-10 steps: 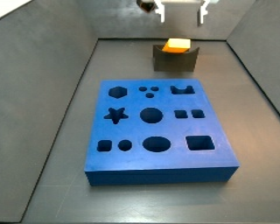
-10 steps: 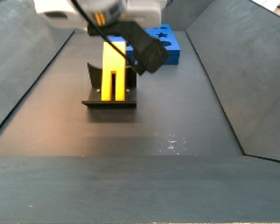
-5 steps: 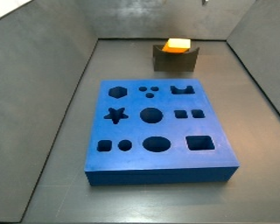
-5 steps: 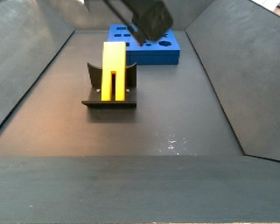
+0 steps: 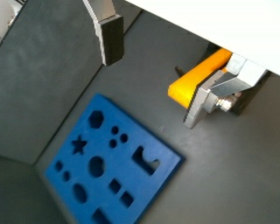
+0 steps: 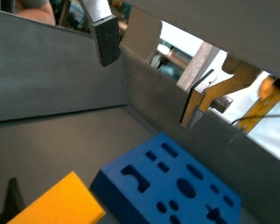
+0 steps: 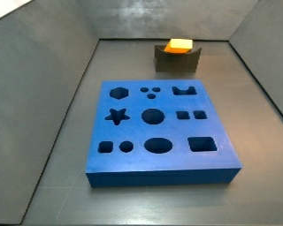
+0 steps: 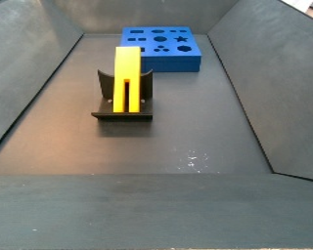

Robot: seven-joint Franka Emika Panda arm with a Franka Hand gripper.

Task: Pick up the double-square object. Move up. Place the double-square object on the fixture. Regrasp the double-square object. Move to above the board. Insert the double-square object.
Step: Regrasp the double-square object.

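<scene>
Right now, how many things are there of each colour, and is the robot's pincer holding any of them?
Yellow: 1, the double-square object, standing upright in the fixture.
Blue: 1, the board.
Dark grey-brown: 1, the fixture.
Total: 3.
The pincer is open and empty in both wrist views, raised above the floor, out of both side views.

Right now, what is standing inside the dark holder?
The yellow block stands upright in the holder, its orange top showing. Its lower end shows at the holder's open front. The hand is open, empty, above the floor.
</scene>
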